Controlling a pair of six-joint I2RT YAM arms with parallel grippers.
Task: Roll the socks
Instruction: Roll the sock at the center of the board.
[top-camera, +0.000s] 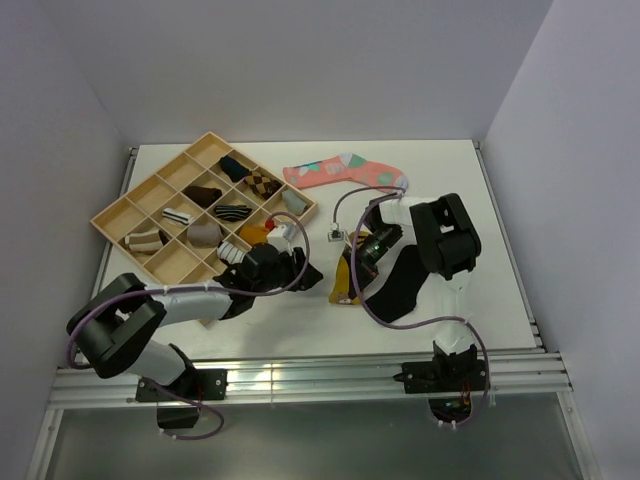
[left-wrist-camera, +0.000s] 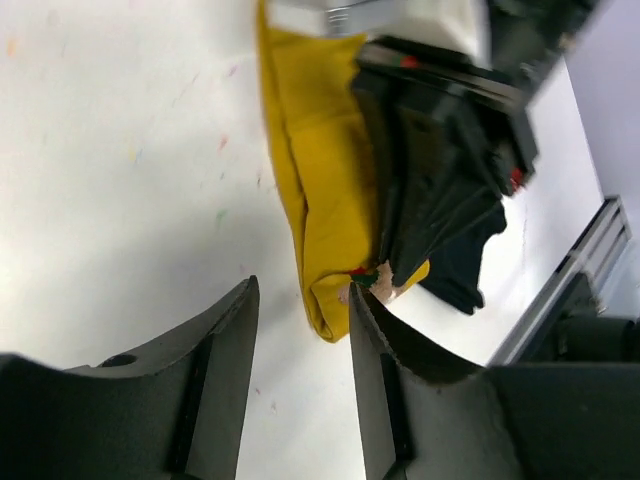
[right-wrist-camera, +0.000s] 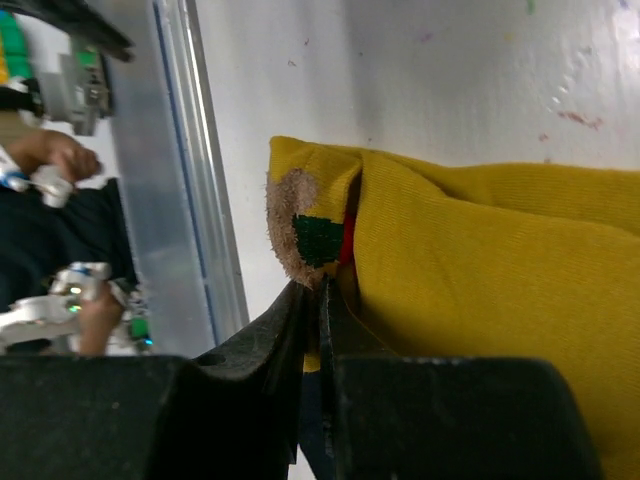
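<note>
The mustard-yellow sock (top-camera: 342, 283) lies folded on the white table, and the black sock (top-camera: 400, 285) lies just right of it. My right gripper (top-camera: 362, 256) is shut on the yellow sock's cuff end. In the right wrist view the jaws (right-wrist-camera: 312, 300) pinch the edge beside the small brown, green and red cuff patch (right-wrist-camera: 300, 230), and the yellow sock (right-wrist-camera: 480, 250) fills the right side. My left gripper (left-wrist-camera: 300, 315) is open and empty, just left of the yellow sock (left-wrist-camera: 320, 180), not touching it. The black sock (left-wrist-camera: 465, 260) shows behind the right gripper (left-wrist-camera: 450, 130).
A wooden compartment tray (top-camera: 120, 212) with several small sock bundles stands at the back left, close to my left arm. A pink patterned sock (top-camera: 345, 170) lies at the back middle. The metal rail (top-camera: 300, 375) runs along the near table edge.
</note>
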